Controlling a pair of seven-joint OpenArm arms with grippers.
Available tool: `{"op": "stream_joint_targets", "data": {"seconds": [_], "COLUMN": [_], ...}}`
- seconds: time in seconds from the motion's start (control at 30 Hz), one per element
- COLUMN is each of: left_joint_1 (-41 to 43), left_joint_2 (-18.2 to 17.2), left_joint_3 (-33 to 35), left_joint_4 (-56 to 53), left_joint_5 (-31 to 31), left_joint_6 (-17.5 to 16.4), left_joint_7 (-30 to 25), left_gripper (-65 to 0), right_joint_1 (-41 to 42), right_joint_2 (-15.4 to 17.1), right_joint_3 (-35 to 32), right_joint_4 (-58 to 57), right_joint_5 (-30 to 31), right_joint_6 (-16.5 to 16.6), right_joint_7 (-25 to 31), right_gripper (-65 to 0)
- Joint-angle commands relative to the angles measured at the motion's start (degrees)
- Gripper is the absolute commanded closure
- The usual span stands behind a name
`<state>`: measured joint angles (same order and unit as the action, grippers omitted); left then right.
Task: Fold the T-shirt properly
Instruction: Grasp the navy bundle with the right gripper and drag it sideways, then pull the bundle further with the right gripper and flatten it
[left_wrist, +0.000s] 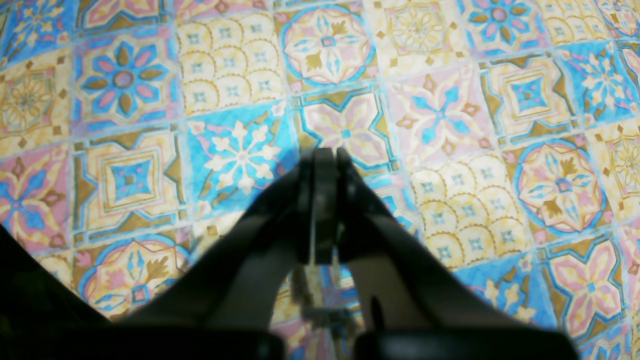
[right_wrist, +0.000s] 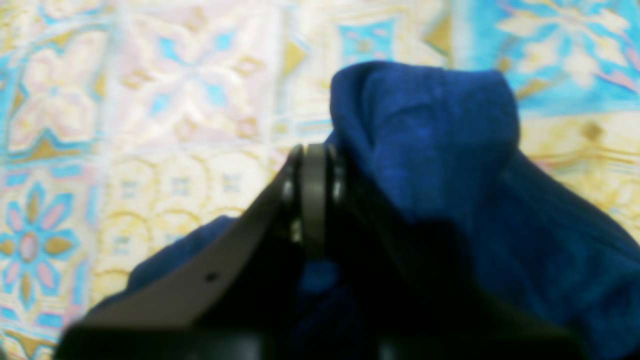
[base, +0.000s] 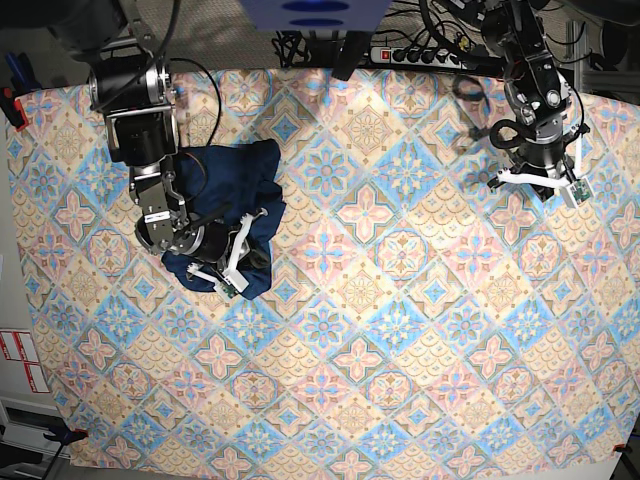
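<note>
The T-shirt (base: 225, 175) is a crumpled dark navy heap at the left of the table in the base view. My right gripper (base: 232, 272) lies low over the heap's near end. In the right wrist view the right gripper (right_wrist: 314, 150) has its fingers pressed together, shut on the T-shirt (right_wrist: 440, 150), whose fabric stands up in a hump against the right finger and shows under the finger bases. My left gripper (base: 540, 185) hangs at the far right, well away from the shirt. In the left wrist view the left gripper (left_wrist: 325, 152) is shut and empty above bare cloth.
The pastel tile-patterned tablecloth (base: 400, 330) covers the whole table. A power strip with cables (base: 425, 55) lies beyond the far edge. A red clamp (base: 10, 100) sits at the left edge, and white labels (base: 15, 350) sit at the lower left.
</note>
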<state>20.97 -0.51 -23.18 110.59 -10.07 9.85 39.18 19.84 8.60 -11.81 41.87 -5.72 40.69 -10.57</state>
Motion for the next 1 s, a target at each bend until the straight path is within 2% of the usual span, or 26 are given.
{"op": "stream_joint_targets", "data": {"seconds": [0.0, 0.1, 0.27, 0.4, 0.53, 0.77, 0.97], "left_joint_1": [-0.1, -0.1, -0.1, -0.1, -0.1, -0.1, -0.1], "left_joint_2": [-0.3, -0.3, -0.2, -0.2, -0.2, -0.3, -0.3], "left_joint_3": [-0.1, -0.1, -0.1, -0.1, -0.1, 1.7, 1.7], "left_joint_4": [1.0, 1.0, 1.0, 1.0, 1.0, -0.9, -0.9], "left_joint_5": [0.3, 0.3, 0.3, 0.3, 0.3, 0.3, 0.3], "left_joint_6": [0.1, 0.1, 0.1, 0.1, 0.1, 0.1, 0.1], "left_joint_7": [-1.3, -1.3, -1.3, -1.4, -1.4, -1.7, -1.7], "left_gripper": [0.0, 0.0, 0.0, 0.0, 0.0, 0.0, 0.0], "right_joint_1": [0.3, -2.0, -10.9, -16.7, -19.2, -20.1, -20.2], "right_joint_2": [0.3, 0.2, 0.0, 0.0, 0.3, 0.4, 2.4], "right_joint_3": [0.3, 0.2, -0.2, 0.1, 0.3, 7.6, 12.0], "right_joint_4": [2.5, 13.6, 33.0, 44.8, 48.4, 47.8, 46.8], "right_joint_5": [-1.2, -1.2, -1.2, -1.1, -1.1, -1.1, -1.1], "right_joint_6": [-0.7, -0.7, -0.7, -0.7, -0.7, -0.7, -0.7], "right_joint_7": [-2.0, -7.2, -14.2, -17.5, -17.5, -17.3, -17.3], "right_gripper": [-1.4, -1.4, -1.4, -1.4, -1.4, -1.4, -1.4]}}
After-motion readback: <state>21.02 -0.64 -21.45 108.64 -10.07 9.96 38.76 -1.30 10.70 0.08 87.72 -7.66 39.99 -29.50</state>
